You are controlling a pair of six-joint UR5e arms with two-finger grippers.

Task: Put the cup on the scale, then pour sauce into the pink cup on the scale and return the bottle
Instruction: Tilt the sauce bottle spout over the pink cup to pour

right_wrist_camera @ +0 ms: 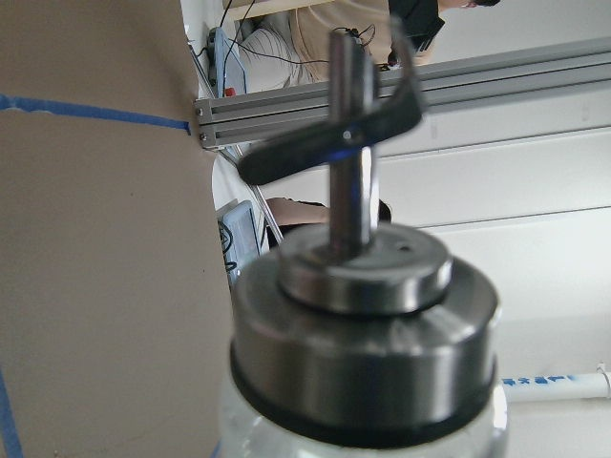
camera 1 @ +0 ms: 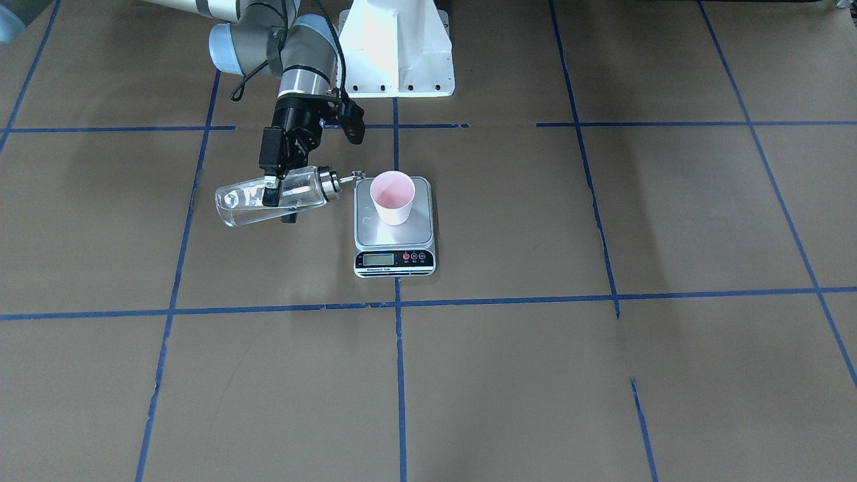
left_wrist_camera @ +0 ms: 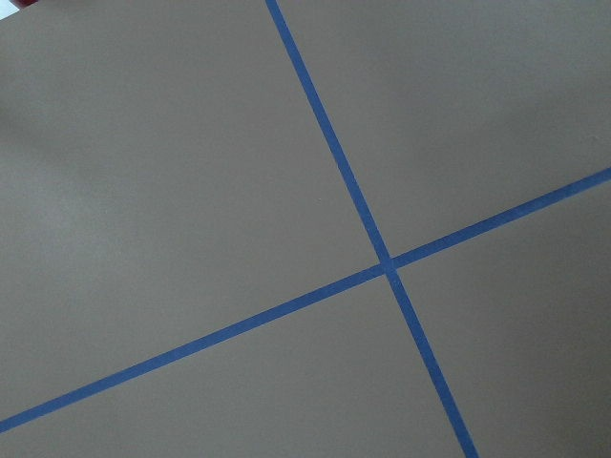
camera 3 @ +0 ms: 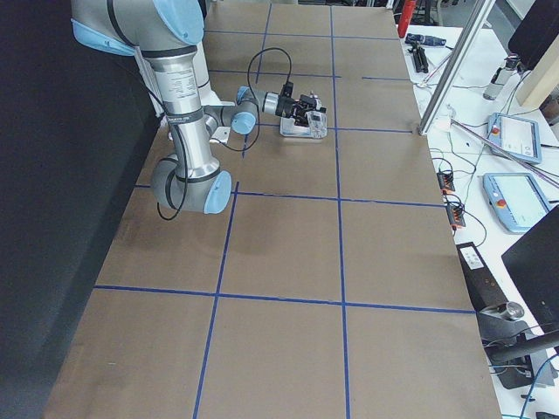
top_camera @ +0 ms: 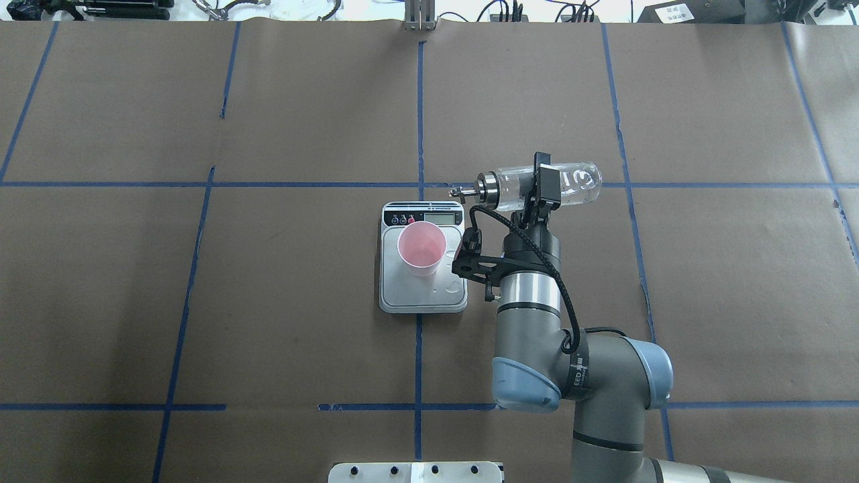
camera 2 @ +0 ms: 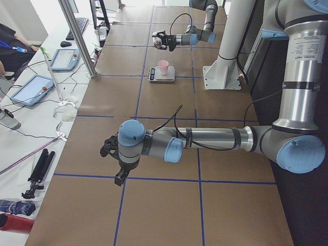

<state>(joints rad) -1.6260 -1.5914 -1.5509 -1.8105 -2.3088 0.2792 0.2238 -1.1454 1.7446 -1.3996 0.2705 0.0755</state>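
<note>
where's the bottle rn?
Overhead view: the bottle is held nearly horizontal in the right gripper, just right of the scale, spout pointing toward it but short of the pink cup.

Close-up bottle (right_wrist_camera: 363, 372): silver cap (right_wrist_camera: 363, 286), spout (right_wrist_camera: 347, 153).

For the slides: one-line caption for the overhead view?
Right claw holds the bottle tipped near-horizontal, its spout short of the cup standing on the scale.
</note>
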